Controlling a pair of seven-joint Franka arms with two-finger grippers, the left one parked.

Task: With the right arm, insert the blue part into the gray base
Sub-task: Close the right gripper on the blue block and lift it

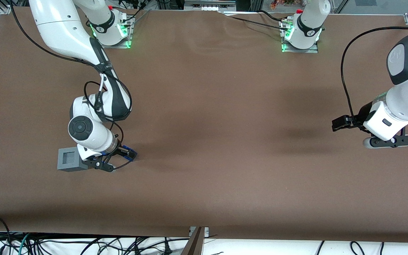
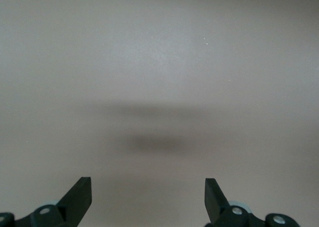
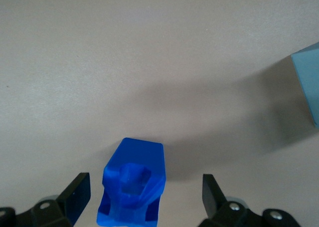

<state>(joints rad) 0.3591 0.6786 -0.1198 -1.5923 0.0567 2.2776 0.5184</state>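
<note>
Brown tabletop and its edges

The tabletop (image 1: 218,106) is a plain brown sheet with faint creases; black cables (image 1: 83,244) tangle along the bottom edge of the frame, and metal framing (image 1: 197,242) shows at bottom centre.

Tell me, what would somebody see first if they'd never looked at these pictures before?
Probably the bright blue part, sitting on the brown table between the fingers of the open gripper, which do not touch it. Right beside it stands the gray base, a cube with a square hole in its top and nothing in it yet. The white right arm bends down over both, toward the working arm's end of the table.
</note>
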